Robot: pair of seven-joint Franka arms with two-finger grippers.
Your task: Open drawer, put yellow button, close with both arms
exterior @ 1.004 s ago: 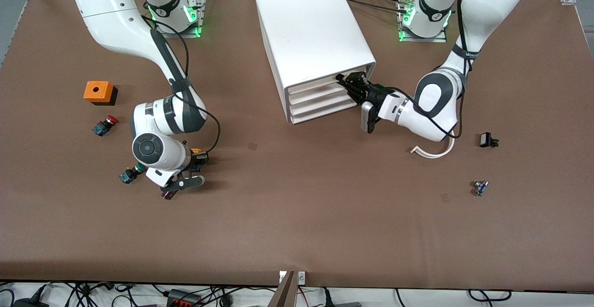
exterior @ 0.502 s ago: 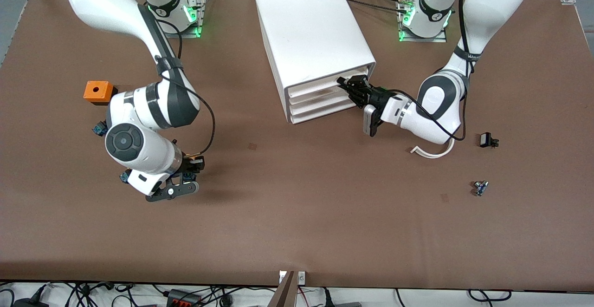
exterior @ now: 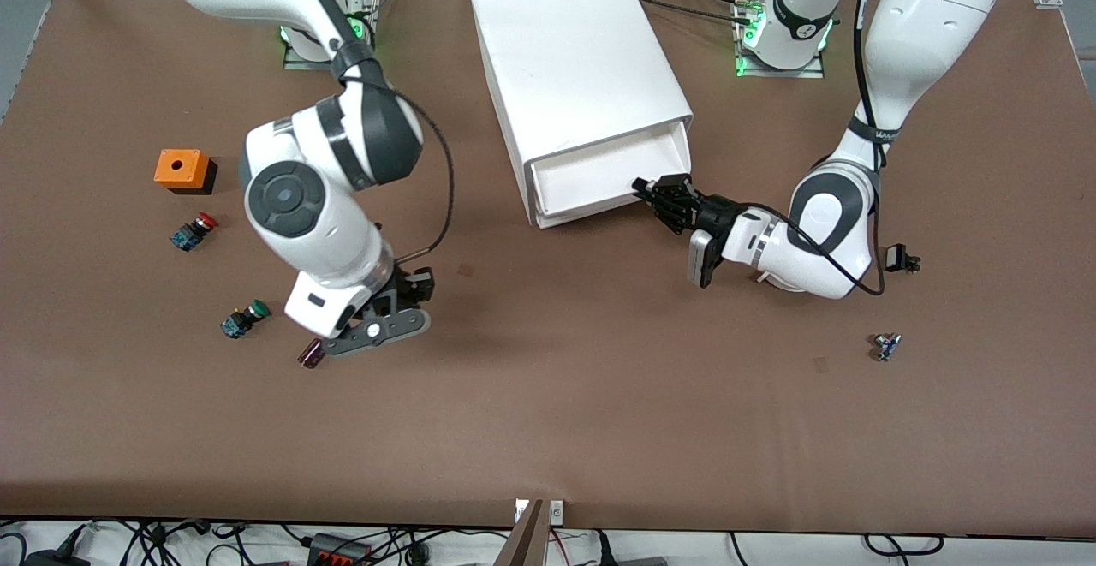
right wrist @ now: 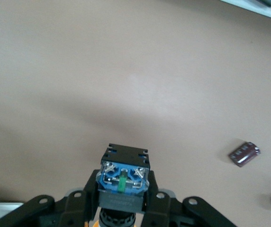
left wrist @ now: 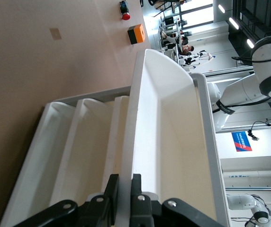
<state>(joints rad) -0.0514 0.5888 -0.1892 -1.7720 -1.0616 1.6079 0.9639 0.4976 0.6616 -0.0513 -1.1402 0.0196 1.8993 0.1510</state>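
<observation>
The drawer (exterior: 610, 174), uppermost in the white cabinet (exterior: 574, 52), stands pulled out toward the front camera. My left gripper (exterior: 658, 193) is shut on the drawer's front wall; the left wrist view shows the gripper (left wrist: 124, 183) pinching that wall of the drawer (left wrist: 173, 142), whose inside is bare. My right gripper (exterior: 413, 286) is up over the table between the cabinet and the green-capped switch. It is shut on the yellow button (right wrist: 122, 176), which shows its blue base and black body in the right wrist view between the gripper's (right wrist: 122, 191) fingers. The front view hides the button.
Toward the right arm's end lie an orange box (exterior: 181, 169), a red-capped switch (exterior: 195, 231), a green-capped switch (exterior: 242, 319) and a brown cylinder (exterior: 310, 352). Toward the left arm's end lie a small black part (exterior: 901, 259) and a small blue-grey part (exterior: 887, 346).
My left gripper has pulled the top drawer out toward the front camera. My right arm has lifted the yellow button off the table and moved toward the cabinet.
</observation>
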